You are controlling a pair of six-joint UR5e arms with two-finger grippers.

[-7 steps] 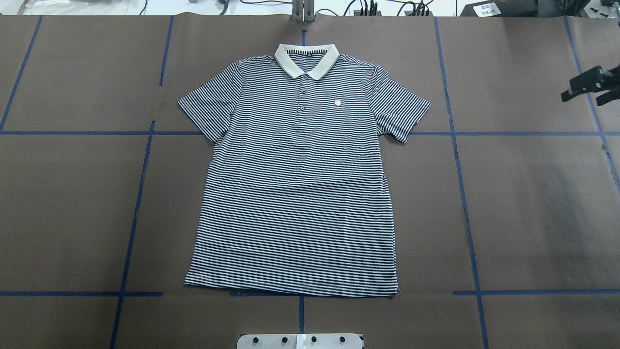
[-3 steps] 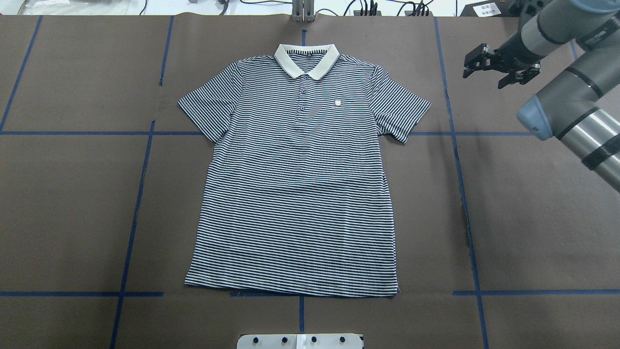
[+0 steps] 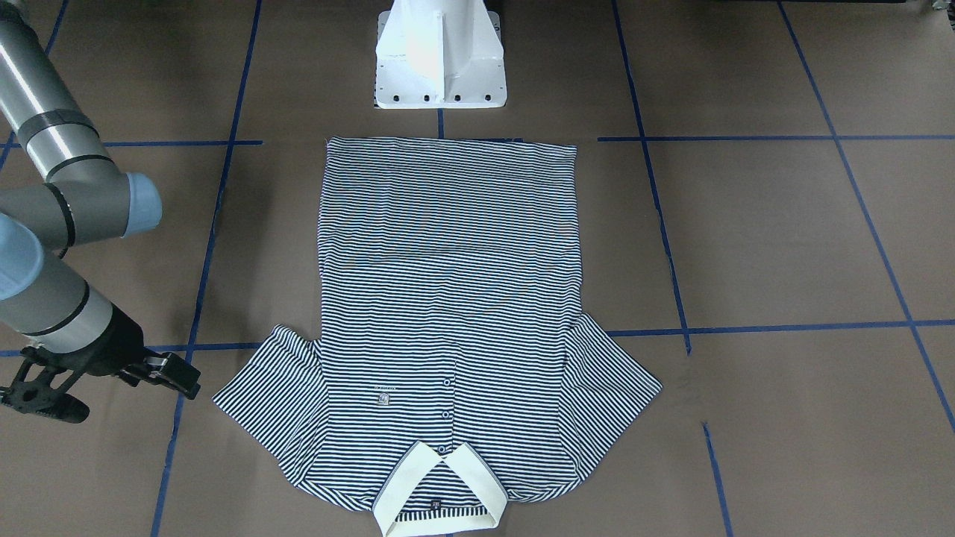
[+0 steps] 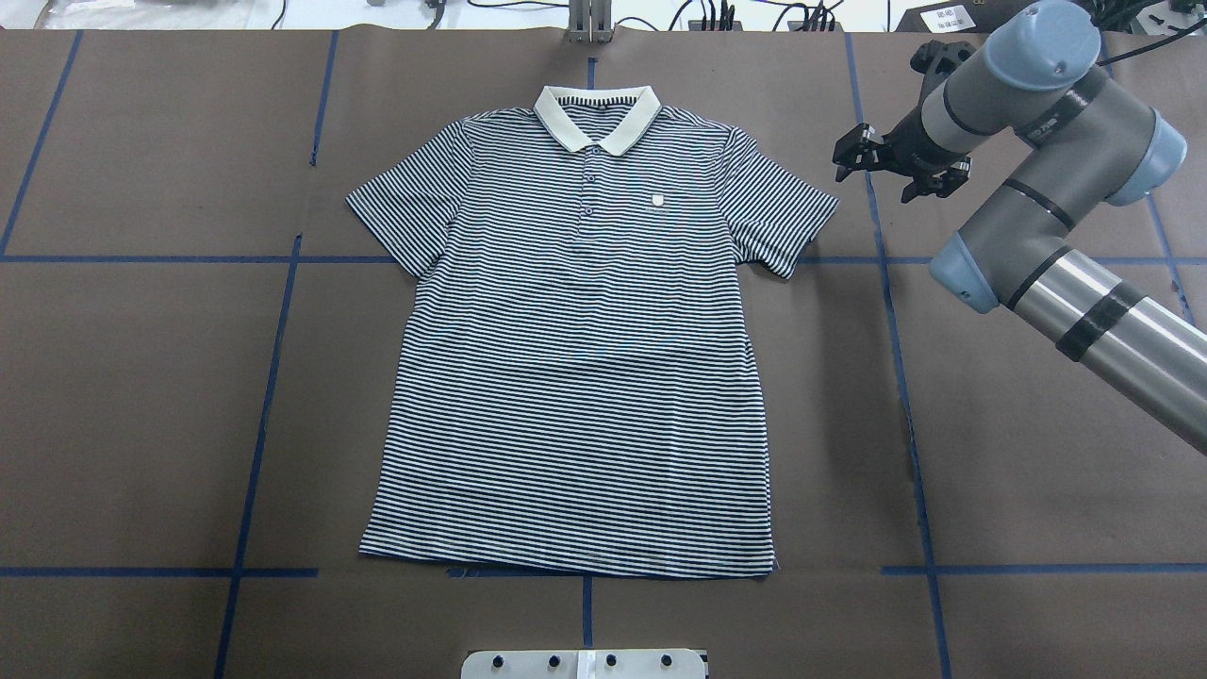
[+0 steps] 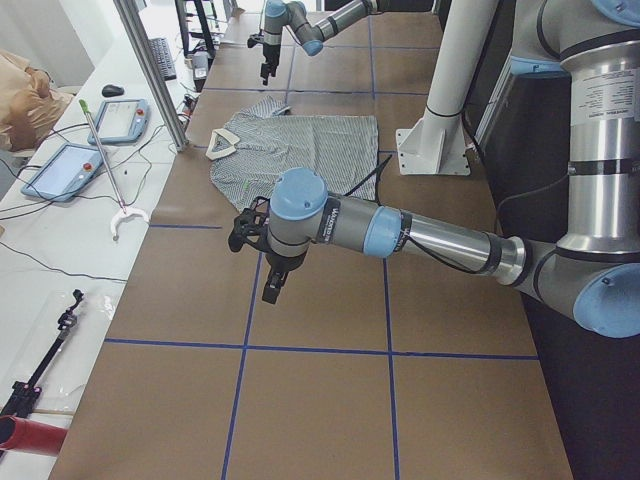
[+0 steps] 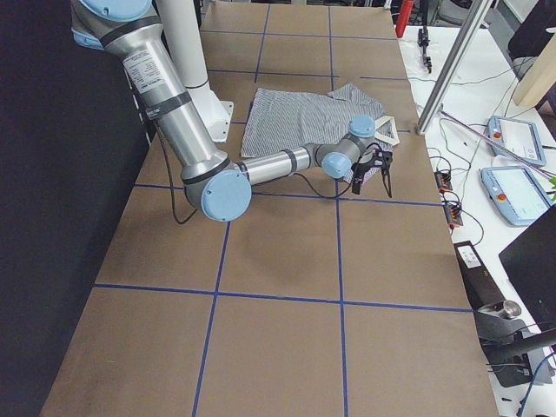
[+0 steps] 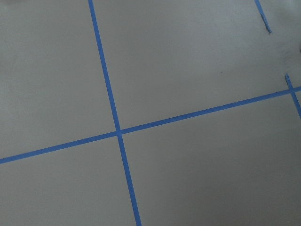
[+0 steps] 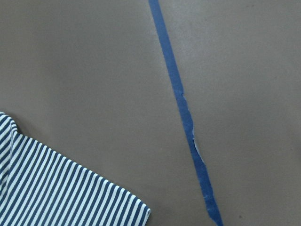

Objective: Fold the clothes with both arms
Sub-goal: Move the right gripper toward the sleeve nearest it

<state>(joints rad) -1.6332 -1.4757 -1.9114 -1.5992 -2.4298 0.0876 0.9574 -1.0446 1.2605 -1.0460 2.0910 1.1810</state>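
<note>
We see the right arm [image 4: 1037,217] bent sharply at the elbow, its forearm angled toward the shirt [image 4: 575,377]. Its wrist points the right gripper [image 4: 882,174] downward, just beside the shirt's sleeve on that side and not touching the cloth. The two black fingers [image 3: 173,375] stand well apart.

From the left end of the table we see the left arm [image 5: 420,235] stretched out nearly level, well apart from the shirt on its other side. The left gripper [image 5: 258,262] hangs downward from the wrist. Its fingers are spread wide.

No legible text — labels too small.
</note>
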